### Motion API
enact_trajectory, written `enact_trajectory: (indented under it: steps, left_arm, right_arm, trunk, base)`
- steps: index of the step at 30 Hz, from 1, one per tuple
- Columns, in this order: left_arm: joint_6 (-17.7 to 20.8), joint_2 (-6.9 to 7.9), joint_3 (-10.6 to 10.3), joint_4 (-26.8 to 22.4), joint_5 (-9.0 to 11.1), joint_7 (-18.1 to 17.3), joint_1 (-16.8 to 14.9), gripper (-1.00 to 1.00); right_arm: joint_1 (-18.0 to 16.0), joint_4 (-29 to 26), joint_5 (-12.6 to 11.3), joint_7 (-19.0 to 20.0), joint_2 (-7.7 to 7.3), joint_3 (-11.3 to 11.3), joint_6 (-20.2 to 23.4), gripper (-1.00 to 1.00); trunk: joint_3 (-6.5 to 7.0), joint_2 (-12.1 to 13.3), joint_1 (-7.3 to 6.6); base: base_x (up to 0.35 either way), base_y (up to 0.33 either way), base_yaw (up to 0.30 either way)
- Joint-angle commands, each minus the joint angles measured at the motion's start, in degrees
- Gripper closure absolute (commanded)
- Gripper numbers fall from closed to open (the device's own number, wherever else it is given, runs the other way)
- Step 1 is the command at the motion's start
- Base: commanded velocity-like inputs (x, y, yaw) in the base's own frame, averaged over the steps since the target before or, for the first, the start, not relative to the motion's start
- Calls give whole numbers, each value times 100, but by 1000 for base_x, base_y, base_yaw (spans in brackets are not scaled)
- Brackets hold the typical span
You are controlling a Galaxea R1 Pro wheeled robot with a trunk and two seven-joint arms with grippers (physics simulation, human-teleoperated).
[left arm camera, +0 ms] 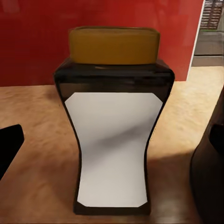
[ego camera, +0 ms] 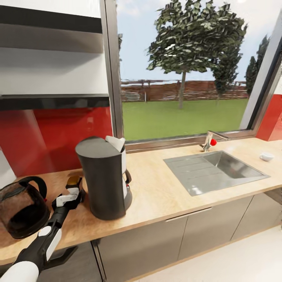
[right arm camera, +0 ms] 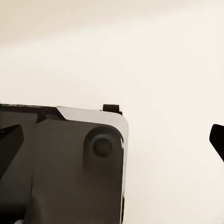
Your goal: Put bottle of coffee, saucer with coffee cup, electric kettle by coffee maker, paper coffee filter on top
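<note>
The bottle of coffee, dark with a white label and a tan cap, stands upright on the kitchen countertop just left of the coffee maker. My left gripper is open around it, and one dark fingertip stays clear of the glass. A white paper coffee filter sits at the coffee maker's top. The electric kettle stands at the far left. The coffee cup rests at the far right. My right gripper is open over pale floor. The saucer is out of view.
A steel sink with a faucet is set into the worktop right of the coffee maker. The black kitchen shelf hangs above the red backsplash. Part of my own base lies below the right gripper.
</note>
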Motion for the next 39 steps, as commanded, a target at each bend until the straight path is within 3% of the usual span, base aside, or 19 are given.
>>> enact_trajectory:
  steps: [1,11,16,17,19,23,24,26,31,35,39]
  left_arm:
    - [-6,-2,16,5,50,-57,-5,-100]
    - [-7,-11,10,3,60,-59,4,-100]
    - [-75,-43,1,-227,76,-74,259,-100]
    - [-164,-47,0,-317,79,-97,344,-100]
    - [-650,-65,-32,-716,83,-153,863,-100]
    - [-799,-103,-43,-1095,83,-371,1372,-100]
    - [-907,-123,-44,-1310,94,-467,1629,-100]
    - [-1476,-185,-45,-1485,167,-518,1972,-100]
    - [-1936,-293,-45,-1564,225,-533,2414,-100]
    - [-2135,-390,-37,-1539,450,-537,2775,-100]
    - [-2925,-501,-37,-1511,538,-511,3202,-100]
  right_arm:
    - [-4,4,43,24,-1,-50,-20,-100]
    - [-8,4,35,32,-1,-45,-20,-100]
    - [-6,4,34,33,7,-41,-25,-100]
    - [-5,4,34,33,7,-41,-26,-100]
    - [-7,4,34,33,60,-41,-28,-100]
    - [-9,4,35,33,81,-41,-28,-100]
    - [-6,4,37,33,85,-41,-33,-100]
    - [-8,4,41,33,90,-41,-84,-100]
    - [-6,4,46,33,90,-41,-105,-100]
    - [-5,12,56,33,121,-41,-107,-100]
    - [-3,13,60,33,140,-41,-108,-100]
  trunk:
    - [-12,-12,1]
    - [-12,-12,1]
    - [-12,-12,1]
    - [-12,-12,1]
    - [-12,-12,1]
    - [-12,-12,1]
    - [-12,-12,1]
    - [-12,-12,1]
    - [-12,-12,1]
    - [-12,-12,1]
    - [-12,-12,1]
  base:
    - [-298,0,0]
    - [-330,0,0]
    - [-180,0,0]
    - [-45,0,0]
    - [-11,0,0]
    - [-3,0,0]
    - [0,0,0]
    - [0,0,0]
    - [0,0,0]
    - [0,0,0]
    - [0,0,0]
